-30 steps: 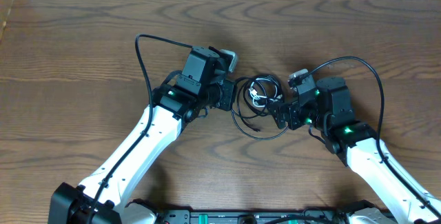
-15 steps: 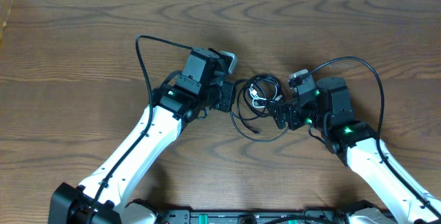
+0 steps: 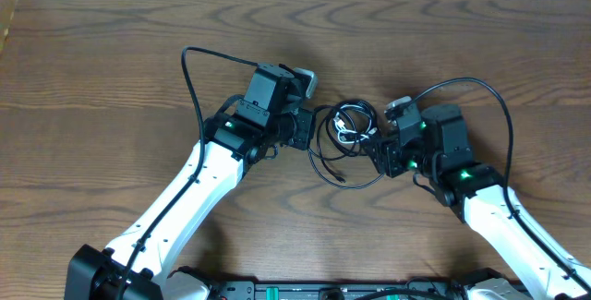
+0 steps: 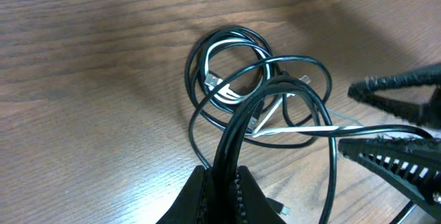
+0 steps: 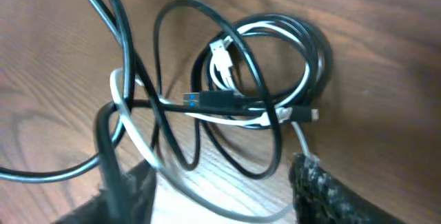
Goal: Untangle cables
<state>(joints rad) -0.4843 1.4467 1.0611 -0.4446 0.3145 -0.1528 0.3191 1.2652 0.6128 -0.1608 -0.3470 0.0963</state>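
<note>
The cables (image 3: pixel 346 125) lie in a tangle of black loops and one white cord between my two grippers. In the left wrist view the tangle (image 4: pixel 238 79) sits just ahead, and my left gripper (image 4: pixel 222 193) is shut on a bundle of black strands. It shows at the tangle's left edge in the overhead view (image 3: pixel 312 130). My right gripper (image 3: pixel 373 152) is at the tangle's right edge. In the right wrist view it (image 5: pixel 220 196) is open, with the white cable (image 5: pixel 131 124) running between its fingers and small plug ends (image 5: pixel 213 101) just ahead.
A wide black loop (image 3: pixel 343 178) trails from the tangle toward the front of the wooden table (image 3: pixel 111 78). Thicker black arm cables (image 3: pixel 489 88) arch over each arm (image 3: pixel 189 69),.
My right gripper has partly closed. The front black loop has shifted a little. The left arm holds still.
</note>
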